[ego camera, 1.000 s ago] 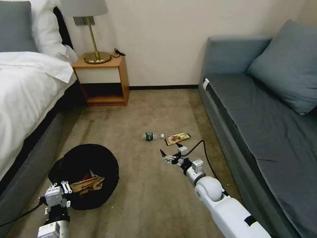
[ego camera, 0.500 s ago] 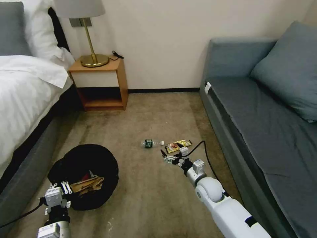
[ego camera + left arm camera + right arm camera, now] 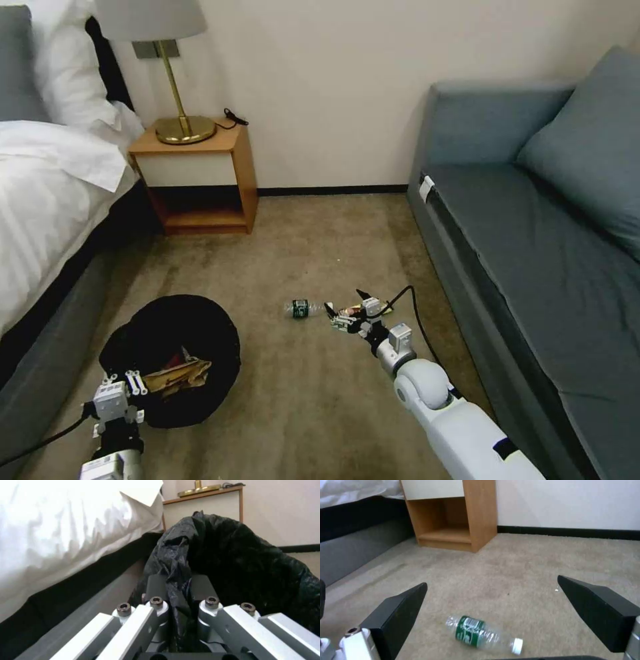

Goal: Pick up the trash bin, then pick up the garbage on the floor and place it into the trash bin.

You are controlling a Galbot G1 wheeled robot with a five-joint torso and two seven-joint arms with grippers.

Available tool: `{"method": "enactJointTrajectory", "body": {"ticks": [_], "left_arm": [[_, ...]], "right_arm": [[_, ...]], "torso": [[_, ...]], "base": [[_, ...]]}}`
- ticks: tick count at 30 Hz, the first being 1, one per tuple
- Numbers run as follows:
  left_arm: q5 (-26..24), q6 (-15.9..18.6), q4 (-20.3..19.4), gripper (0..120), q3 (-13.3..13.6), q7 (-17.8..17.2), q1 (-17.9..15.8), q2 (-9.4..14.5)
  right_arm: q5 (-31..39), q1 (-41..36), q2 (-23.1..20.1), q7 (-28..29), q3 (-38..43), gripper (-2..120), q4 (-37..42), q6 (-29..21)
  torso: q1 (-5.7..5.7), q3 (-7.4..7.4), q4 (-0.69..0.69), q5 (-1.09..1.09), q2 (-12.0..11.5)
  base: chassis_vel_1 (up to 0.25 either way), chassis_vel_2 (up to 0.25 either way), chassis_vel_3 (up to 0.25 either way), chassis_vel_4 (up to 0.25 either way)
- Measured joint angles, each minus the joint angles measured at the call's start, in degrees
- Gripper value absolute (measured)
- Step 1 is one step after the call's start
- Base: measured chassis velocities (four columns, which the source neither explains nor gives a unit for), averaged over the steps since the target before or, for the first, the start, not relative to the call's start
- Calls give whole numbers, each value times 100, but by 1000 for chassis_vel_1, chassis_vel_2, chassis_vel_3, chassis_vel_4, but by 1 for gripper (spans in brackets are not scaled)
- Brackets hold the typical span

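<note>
Carpet, beige and worn, ran between a white-sheeted bed (image 3: 47, 200) on the robot's left and a grey sofa (image 3: 533, 253) on its right. Nearest, the left hand (image 3: 119, 399) was clenched on the crinkled black liner at the near rim of the trash bin (image 3: 173, 327), which held a tan paper bag (image 3: 177, 373). Farther out, the right hand (image 3: 347, 308) hung low with its fingers (image 3: 400, 610) spread wide, the clear bottle (image 3: 480, 633) lying on the floor between and just beyond them. A yellow-brown wrapper (image 3: 351, 311) lay beside it, partly hidden by that hand. Beyond stood a wooden nightstand (image 3: 200, 173) with a brass lamp (image 3: 175, 100).

A good grasp would probably mean descending until both fingers straddled the bottle's labelled middle, across its length, before closing; a round bottle could well roll away if nudged.
</note>
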Motion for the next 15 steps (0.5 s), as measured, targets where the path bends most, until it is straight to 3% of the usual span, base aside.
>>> {"method": "enactJointTrajectory", "body": {"ticks": [15], "left_arm": [[-71, 14, 33, 6, -30, 0, -56, 125]], "right_arm": [[-56, 150, 75, -34, -111, 100, -180, 4]], "torso": [[0, 0, 0, 0, 0]], "base": [[-118, 114, 118, -117]]}}
